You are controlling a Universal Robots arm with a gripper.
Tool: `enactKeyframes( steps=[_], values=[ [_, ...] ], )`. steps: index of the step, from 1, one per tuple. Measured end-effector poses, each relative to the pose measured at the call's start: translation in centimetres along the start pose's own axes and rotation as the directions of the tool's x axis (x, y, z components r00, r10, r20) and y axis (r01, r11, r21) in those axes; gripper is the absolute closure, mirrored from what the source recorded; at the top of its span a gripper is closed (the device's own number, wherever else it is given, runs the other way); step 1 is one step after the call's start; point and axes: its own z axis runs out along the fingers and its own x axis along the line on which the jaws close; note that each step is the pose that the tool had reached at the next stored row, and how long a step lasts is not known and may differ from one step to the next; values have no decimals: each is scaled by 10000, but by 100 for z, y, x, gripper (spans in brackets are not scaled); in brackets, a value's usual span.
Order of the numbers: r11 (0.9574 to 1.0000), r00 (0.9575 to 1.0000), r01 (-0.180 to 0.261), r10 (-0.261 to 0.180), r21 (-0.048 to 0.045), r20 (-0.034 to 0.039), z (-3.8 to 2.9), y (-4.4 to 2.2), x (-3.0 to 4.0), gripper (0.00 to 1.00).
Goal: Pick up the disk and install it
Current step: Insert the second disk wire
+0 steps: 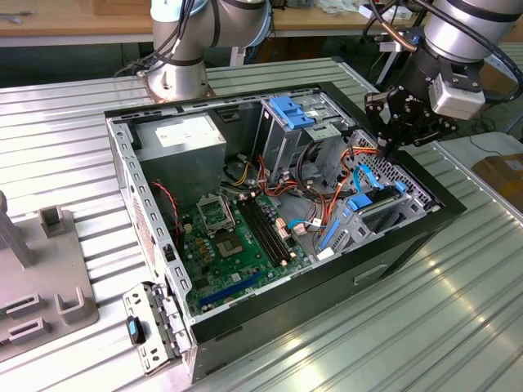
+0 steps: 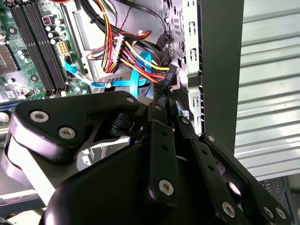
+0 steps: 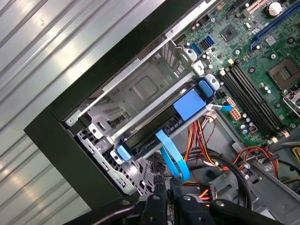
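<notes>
disk point(image 3: 164, 119) sits seated in its bay at the computer case's point(image 1: 409, 237) corner, on the exterior view's right. gripper point(image 1: 391, 147) hovers just above it, fingers pinched together, holding a cable.
</notes>
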Motion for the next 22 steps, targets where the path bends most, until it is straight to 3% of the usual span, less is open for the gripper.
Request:
enactKeyframes(
  steps=[6,8,12,15,17,19,22],
  values=[
    [9999,9999,-102,102,-8,-10,0,0,0,84],
    [9971,9971,-760,759,-50,-72,11,1,-1,84],
    [9842,9841,-1767,1765,-108,-172,20,2,-1,84],
    [9602,9601,-2788,2783,-156,-282,28,3,-2,84],
    [9500,9498,-3118,3112,-170,-319,30,3,-2,84],
    [9462,9460,-3232,3225,-174,-333,30,4,-3,84],
    [9460,9458,-3238,3231,-174,-333,30,4,-3,84]
  ],
)
